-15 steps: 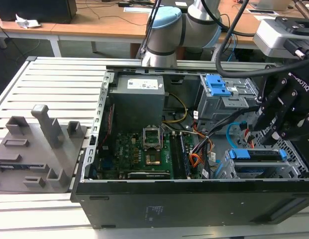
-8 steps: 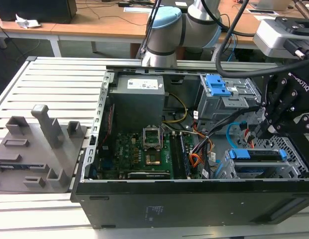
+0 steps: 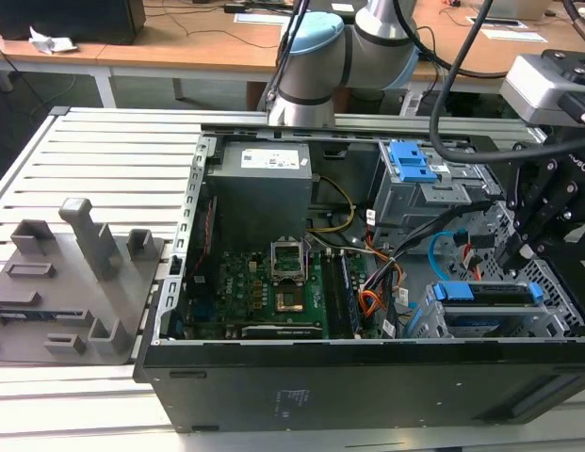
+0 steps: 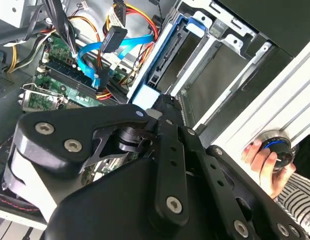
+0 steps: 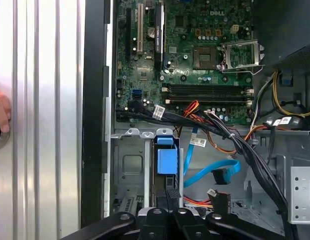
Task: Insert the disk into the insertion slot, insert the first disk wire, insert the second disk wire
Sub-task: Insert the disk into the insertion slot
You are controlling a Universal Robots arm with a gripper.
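The disk [image 3: 485, 294], framed by its blue carrier [image 5: 167, 161], lies inside the insertion slot [image 3: 556, 325], a silvery sheet-metal cage [image 5: 127, 165] at the open case's corner on the exterior view's right. My gripper [image 3: 511, 256] hangs just above the disk's end, its tip [image 5: 168, 192] shut with nothing between the fingers. The second disk wire [image 5: 214, 172], a light-blue cable, loops loose beside the cage with its dark plug [image 4: 112, 37] free. The first disk wire [image 5: 199, 202], orange-red, lies next to it and ends in a dark plug [image 5: 220, 202].
A taller grey bay with a blue latch [image 3: 410, 165] stands behind the cage. A black cable bundle [image 5: 244, 150] crosses above the motherboard [image 3: 273, 282]. A person's hand [image 4: 262, 160] holds a knob outside the case. A grey fixture [image 3: 75, 273] sits on the exterior view's left.
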